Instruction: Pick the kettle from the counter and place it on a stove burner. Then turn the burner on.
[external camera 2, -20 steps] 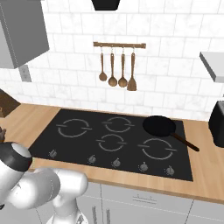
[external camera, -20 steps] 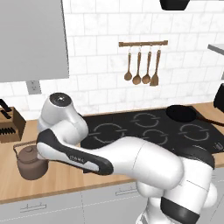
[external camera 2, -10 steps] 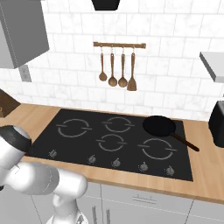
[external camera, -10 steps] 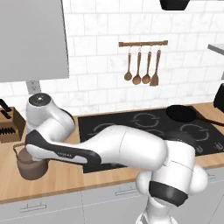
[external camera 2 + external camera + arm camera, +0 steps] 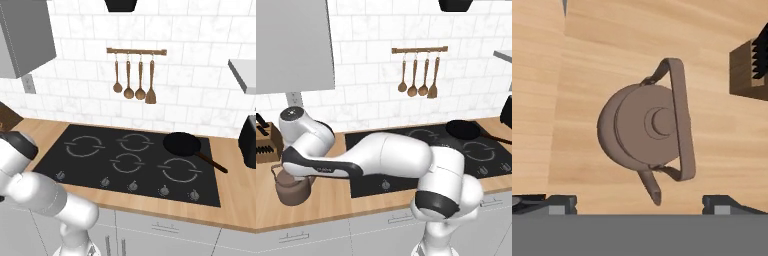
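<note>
Hand view: squat dark-brown metal kettle (image 5: pixel 646 131) with arched handle is seen directly below the pincer (image 5: pixel 639 204), on the light tan wood-grain counter (image 5: pixel 612 45); pincer is released, fingertips (image 5: pixel 548 204) spread wide, nothing held. Since a second ago the arm has been swung further left over the kettle (image 5: pixel 292 187). Judged: grasp approach underway; black glass cooktop's largest ring burner (image 5: pixel 178 170) lies well off to the pincer's side.

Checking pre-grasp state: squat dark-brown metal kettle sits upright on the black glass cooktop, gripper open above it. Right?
Not quite. The squat dark-brown metal kettle stands upright on the light tan wood-grain counter, not on the black glass cooktop; the left base view shows it left of the cooktop. The gripper is open above it, as the hand view shows.
</note>
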